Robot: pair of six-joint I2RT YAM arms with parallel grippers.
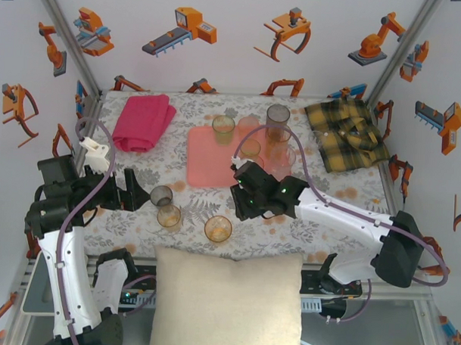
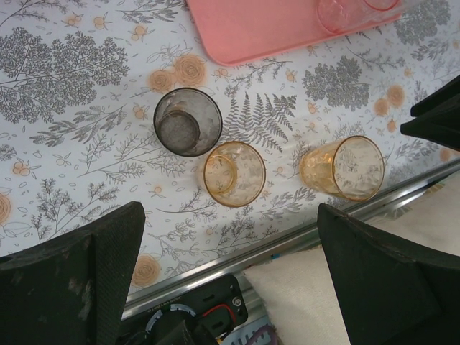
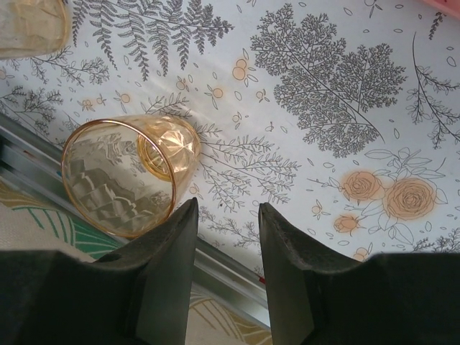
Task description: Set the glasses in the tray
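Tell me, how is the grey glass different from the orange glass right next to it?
Colour: the grey glass is dark and smoky, while the orange glass is warm amber. Place: the grey glass stands nearer the pink tray, and the orange glass stands nearer the front edge of the flowery table. Same: both stand upright, mouth up and empty, close together on the table and outside the tray.

From high at six o'clock, my top camera looks down across the whole table. My wrist cameras look down from close up, and both catch the amber glass by the six o'clock edge.
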